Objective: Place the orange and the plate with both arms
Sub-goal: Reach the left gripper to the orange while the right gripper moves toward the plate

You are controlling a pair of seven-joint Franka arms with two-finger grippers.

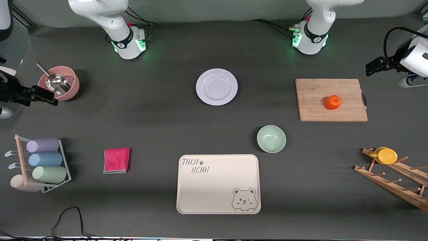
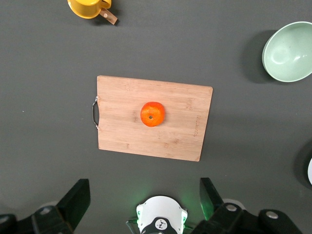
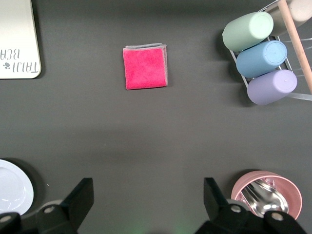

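Note:
The orange (image 1: pixel 333 102) lies on a wooden cutting board (image 1: pixel 314 100) toward the left arm's end of the table. It also shows in the left wrist view (image 2: pixel 152 113), in the middle of the board (image 2: pixel 180 131). The white plate (image 1: pixel 216 86) lies in the middle of the table, near the robot bases. Its rim shows in the right wrist view (image 3: pixel 12 187). My left gripper (image 1: pixel 372 67) (image 2: pixel 145 192) is open and empty, high over the left arm's end of the table. My right gripper (image 1: pixel 45 96) (image 3: pixel 146 192) is open and empty, high beside the pink bowl.
A pale green bowl (image 1: pixel 271 138) and a cream bear tray (image 1: pixel 218 183) lie nearer the front camera. A pink cloth (image 1: pixel 116 160), a rack of cups (image 1: pixel 43 164) and a pink bowl with a scoop (image 1: pixel 59 83) are at the right arm's end. A wooden rack with a yellow mug (image 1: pixel 387 156) is at the left arm's end.

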